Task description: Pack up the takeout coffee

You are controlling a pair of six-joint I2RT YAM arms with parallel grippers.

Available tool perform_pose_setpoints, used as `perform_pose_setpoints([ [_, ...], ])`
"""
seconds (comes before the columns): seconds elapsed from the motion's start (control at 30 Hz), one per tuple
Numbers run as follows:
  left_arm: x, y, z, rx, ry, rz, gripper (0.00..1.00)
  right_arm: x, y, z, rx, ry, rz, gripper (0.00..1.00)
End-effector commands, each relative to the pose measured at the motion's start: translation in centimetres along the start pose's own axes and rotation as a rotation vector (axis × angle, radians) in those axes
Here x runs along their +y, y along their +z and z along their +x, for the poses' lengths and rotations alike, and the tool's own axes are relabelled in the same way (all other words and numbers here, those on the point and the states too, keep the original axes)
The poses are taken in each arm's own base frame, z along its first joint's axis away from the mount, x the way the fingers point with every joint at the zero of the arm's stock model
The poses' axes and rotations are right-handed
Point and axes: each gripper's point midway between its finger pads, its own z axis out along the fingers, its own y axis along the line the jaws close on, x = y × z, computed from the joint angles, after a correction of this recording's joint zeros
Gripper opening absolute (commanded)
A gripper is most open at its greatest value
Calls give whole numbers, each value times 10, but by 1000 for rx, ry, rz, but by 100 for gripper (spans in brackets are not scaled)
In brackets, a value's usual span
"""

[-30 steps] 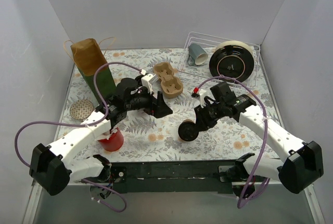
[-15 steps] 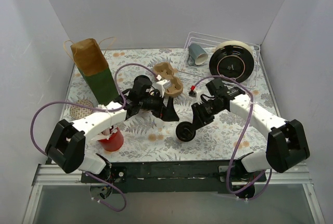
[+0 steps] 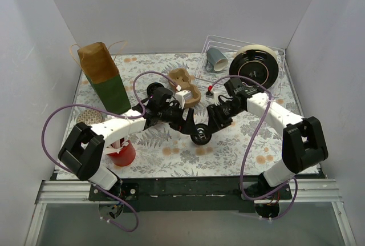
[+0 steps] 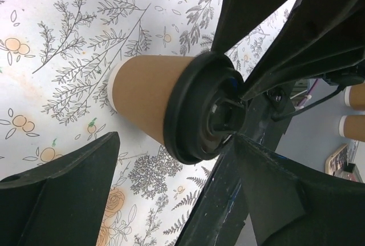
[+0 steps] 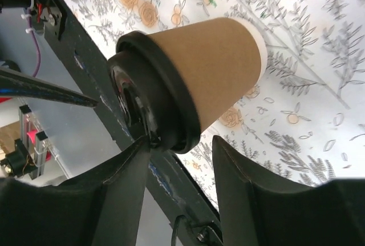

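One takeout coffee cup (image 3: 201, 135), tan kraft with a black lid, hangs tilted above the floral tablecloth at the centre. My right gripper (image 3: 213, 121) is opening around its lid end. In the right wrist view one finger is at the lid top (image 5: 132, 95) and the other sits under the rim, gripper (image 5: 182, 143), with the cup body (image 5: 214, 66) pointing away. My left gripper (image 3: 186, 121) is open right beside the lid. In the left wrist view its jaws (image 4: 177, 143) stand wide on either side of the lid (image 4: 197, 109), and one finger is close to the rim.
A pulp cup carrier (image 3: 184, 86) lies just behind the grippers. A brown-and-green paper bag (image 3: 104, 77) stands at back left. A red cup (image 3: 122, 153) sits by the left arm and a mesh disc (image 3: 89, 120) lies near it. A wire rack holds a grey-blue mug (image 3: 217, 57) and a black plate (image 3: 255, 68).
My right gripper has carried the cup left and away from the near edge. My left gripper has moved right to meet it at the centre.
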Motion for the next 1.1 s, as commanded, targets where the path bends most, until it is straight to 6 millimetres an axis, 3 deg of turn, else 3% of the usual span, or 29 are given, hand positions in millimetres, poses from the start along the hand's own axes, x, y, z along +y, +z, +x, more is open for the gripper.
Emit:
perform_pose_setpoints([
  [0.0,-3,0,-19,-50,31,-10,80,1,-16,-35,-90,-50,8,56],
  [0.43,-2,2,-9,-68,-19,-10,73,-20,-19,-70,-122,-34,113,53],
  [0.6,8,-4,-19,-120,-50,-101,74,-24,-30,-76,-208,-13,197,51],
  [0.87,13,-12,-51,-228,-50,-179,75,-13,-29,-73,-311,17,147,51],
  [1.0,25,-5,-48,-209,-70,-218,70,-11,-30,-69,-358,25,145,49],
  [1.07,24,-3,-47,-202,-74,-210,70,-19,-30,-63,-380,65,193,47],
])
